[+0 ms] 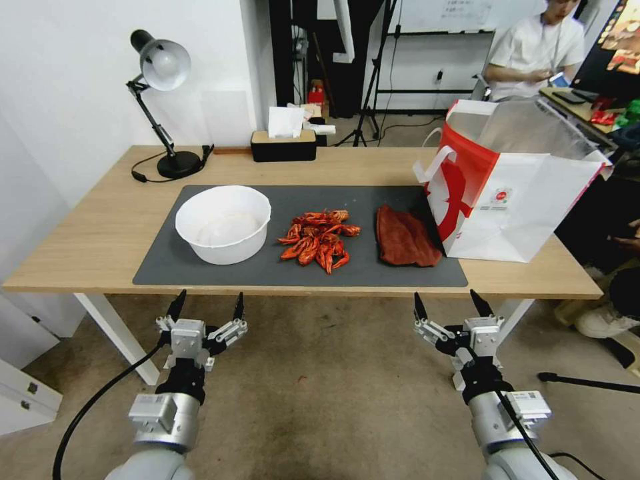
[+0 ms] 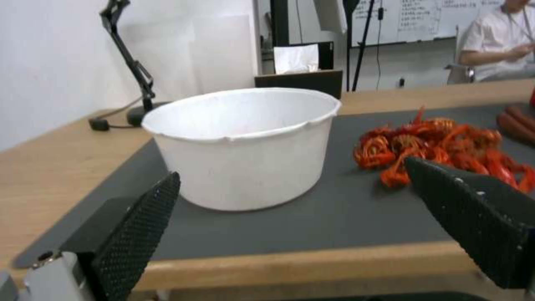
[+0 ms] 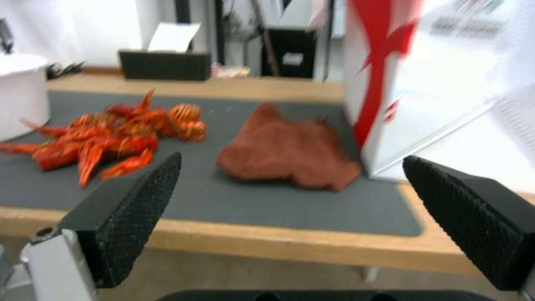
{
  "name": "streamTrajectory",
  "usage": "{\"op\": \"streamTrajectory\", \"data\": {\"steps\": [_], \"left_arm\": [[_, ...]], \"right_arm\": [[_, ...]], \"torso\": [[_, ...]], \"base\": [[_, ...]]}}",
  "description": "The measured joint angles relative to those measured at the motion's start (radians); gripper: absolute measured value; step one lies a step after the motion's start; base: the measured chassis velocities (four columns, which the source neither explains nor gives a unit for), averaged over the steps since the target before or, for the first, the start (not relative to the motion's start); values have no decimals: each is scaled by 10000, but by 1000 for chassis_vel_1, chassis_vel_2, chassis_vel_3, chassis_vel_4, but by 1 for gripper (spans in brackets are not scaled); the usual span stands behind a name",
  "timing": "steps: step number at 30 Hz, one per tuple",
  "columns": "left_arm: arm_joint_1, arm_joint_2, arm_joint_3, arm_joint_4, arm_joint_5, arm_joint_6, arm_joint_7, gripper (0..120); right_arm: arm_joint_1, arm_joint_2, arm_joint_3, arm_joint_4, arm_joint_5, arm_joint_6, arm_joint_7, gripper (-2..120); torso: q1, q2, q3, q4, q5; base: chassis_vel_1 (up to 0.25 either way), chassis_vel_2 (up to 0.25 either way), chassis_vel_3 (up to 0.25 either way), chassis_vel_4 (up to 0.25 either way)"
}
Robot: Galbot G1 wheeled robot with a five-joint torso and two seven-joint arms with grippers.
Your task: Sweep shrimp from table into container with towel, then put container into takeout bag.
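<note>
The bench (image 1: 93,233) carries a dark mat (image 1: 373,273). At its right end stands the takeout bag (image 1: 527,207), upright and open-topped. On the mat sit the container (image 1: 223,223) at left, the shrimp (image 1: 320,240) heaped in the middle, and the towel (image 1: 403,237) just beside the bag. The left gripper (image 1: 207,307) and right gripper (image 1: 445,301) are in front of the bench's near edge, above the height of its top, jaws spread, holding nothing
</note>
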Motion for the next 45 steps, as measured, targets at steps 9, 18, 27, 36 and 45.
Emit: {"op": "streamTrajectory", "data": {"steps": [9, 18, 27, 36, 45], "left_arm": [[-2185, 1492, 918, 402, -2377, 1233, -1676, 100], [-1314, 1376, 875, 225, -2179, 994, -1699, 100], [-1188, 1514, 623, 481, -1331, 97, -1584, 100], [-3209, 3775, -470, 1299, -1908, -510, 686, 100], [-5348, 7637, -297, 2170, -1173, 2188, 5916, 100]], "right_arm": [[2017, -1943, -48, -603, 2730, -2259, -387, 100], [2147, -2063, -57, -664, 2949, -2392, -473, 100], [2224, -2157, 44, -986, 3359, -886, -1534, 100], [1723, -2070, 44, -1000, 2849, 208, -1996, 100], [1409, -2023, 79, -1077, 2198, 424, -2267, 100]], "torso": [[2, 0, 1, 2, 3], [0, 0, -2, 2, 3], [0, -1, -1, 3, -1], [1, 0, -1, 0, -4], [1, 0, -1, 6, -3]], "base": [[0, 0, 0, 0], [0, 0, 0, 0], [0, 0, 0, 0], [0, 0, 0, 0], [0, 0, 0, 0]]}}
